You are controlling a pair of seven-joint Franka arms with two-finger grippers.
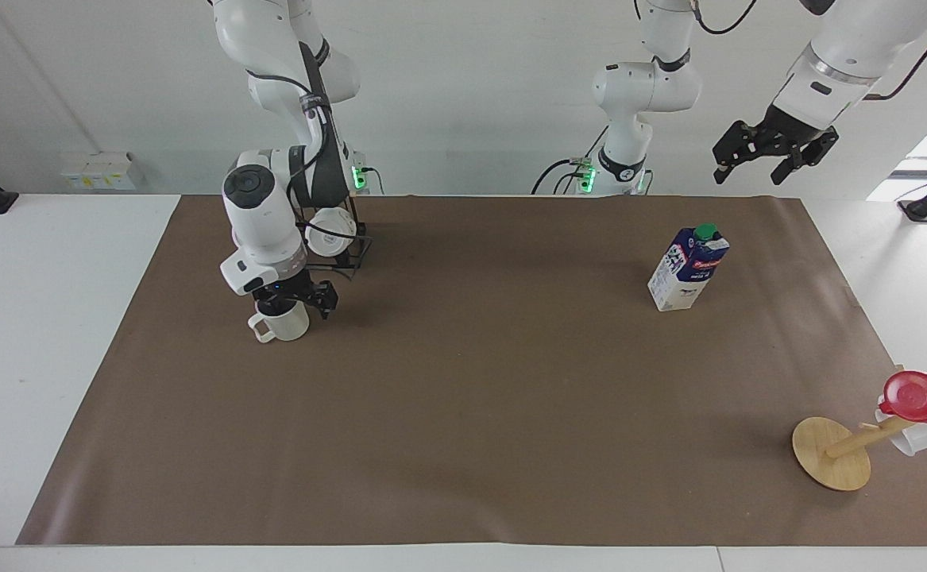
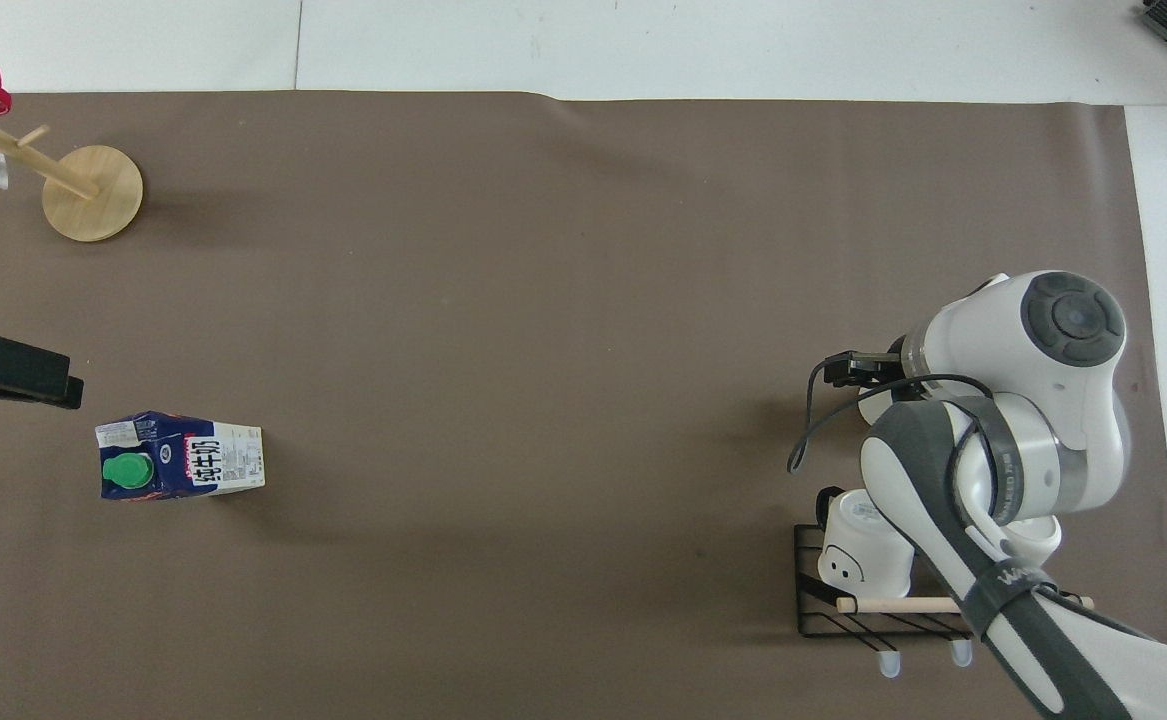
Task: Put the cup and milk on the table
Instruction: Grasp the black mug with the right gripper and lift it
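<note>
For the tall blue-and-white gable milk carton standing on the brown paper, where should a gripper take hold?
Probably across the flat white lower walls of the tall blue-and-white milk carton, coming in level from the side. It stands upright, and its sloped gable and round green cap give poor purchase from above.

The milk carton (image 2: 181, 457) stands on the brown paper (image 2: 543, 300); the right arm (image 2: 1003, 440) covers the cup.
</note>
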